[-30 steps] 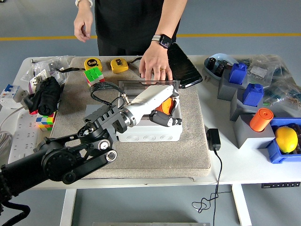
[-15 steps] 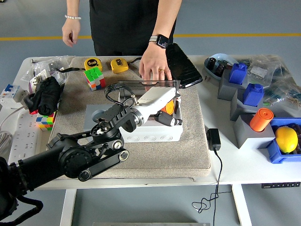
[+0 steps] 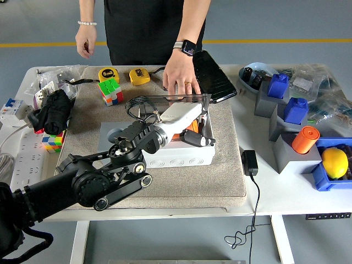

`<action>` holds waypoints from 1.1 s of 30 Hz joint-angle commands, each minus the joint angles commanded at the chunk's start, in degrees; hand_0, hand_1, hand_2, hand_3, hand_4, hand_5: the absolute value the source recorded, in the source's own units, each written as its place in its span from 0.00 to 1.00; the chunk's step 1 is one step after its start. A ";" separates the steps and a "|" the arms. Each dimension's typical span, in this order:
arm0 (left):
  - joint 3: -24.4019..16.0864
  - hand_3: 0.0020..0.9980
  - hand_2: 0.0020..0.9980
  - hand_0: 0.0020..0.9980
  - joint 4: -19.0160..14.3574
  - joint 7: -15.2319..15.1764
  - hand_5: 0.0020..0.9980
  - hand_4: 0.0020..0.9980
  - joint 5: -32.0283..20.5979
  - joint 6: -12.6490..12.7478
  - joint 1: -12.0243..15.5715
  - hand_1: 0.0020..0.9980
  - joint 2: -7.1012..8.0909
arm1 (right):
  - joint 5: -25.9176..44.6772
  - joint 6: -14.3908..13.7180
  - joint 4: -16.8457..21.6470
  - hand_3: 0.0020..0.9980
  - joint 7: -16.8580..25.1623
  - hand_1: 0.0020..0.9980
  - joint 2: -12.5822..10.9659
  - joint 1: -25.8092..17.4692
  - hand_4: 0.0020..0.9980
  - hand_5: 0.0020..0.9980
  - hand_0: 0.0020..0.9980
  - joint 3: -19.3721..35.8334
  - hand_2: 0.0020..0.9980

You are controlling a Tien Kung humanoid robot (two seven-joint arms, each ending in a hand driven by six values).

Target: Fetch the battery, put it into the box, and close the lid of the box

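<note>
- Reaching in from the lower left, the left arm is seen extended over the grey mat (image 3: 220,176), with the left robot hand (image 3: 190,129) lowered into the open box (image 3: 181,154).
- Far to the left of the robot hand, a black bundle (image 3: 54,113) and a cube puzzle (image 3: 52,142) are seen at the surface's (image 3: 286,192) left edge.
- Behind and left of the robot hand, a second cube puzzle (image 3: 110,91) and two yellow tape measures (image 3: 109,75) (image 3: 139,76) are laid out.
- The fingers (image 3: 195,138) are curled inside the box around an orange item, taken to be the battery (image 3: 193,126); whether it is gripped or merely touched cannot be told.
- Just behind the robot hand, the clear lid (image 3: 170,99) is held upright, and the person's hand (image 3: 180,77) is pressed on its far edge.
- To the right of the robot hand, a black adapter (image 3: 250,163) is seen beside the mat.
- Further right, blue and grey bins (image 3: 286,110), an orange cylinder (image 3: 305,139) and a yellow lemon (image 3: 334,162) are gathered.
</note>
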 joint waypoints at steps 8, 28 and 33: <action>-1.12 0.37 0.38 0.25 0.48 -0.91 0.43 1.00 -0.14 -2.14 -0.05 0.43 0.54 | -0.37 0.01 0.15 0.64 0.04 0.68 -0.05 -0.09 1.00 0.57 0.72 0.35 0.68; -3.12 0.63 0.66 0.67 -1.49 -2.49 0.46 1.00 -1.58 -3.71 0.68 0.68 0.88 | -1.32 -0.09 0.61 0.64 0.31 0.68 0.10 -0.16 1.00 0.57 0.72 1.35 0.68; -4.46 0.62 0.64 0.63 -3.70 -2.49 0.45 1.00 -4.67 -4.28 1.29 0.66 1.18 | -1.44 -0.15 0.65 0.64 0.36 0.68 0.09 -0.15 1.00 0.57 0.71 1.58 0.68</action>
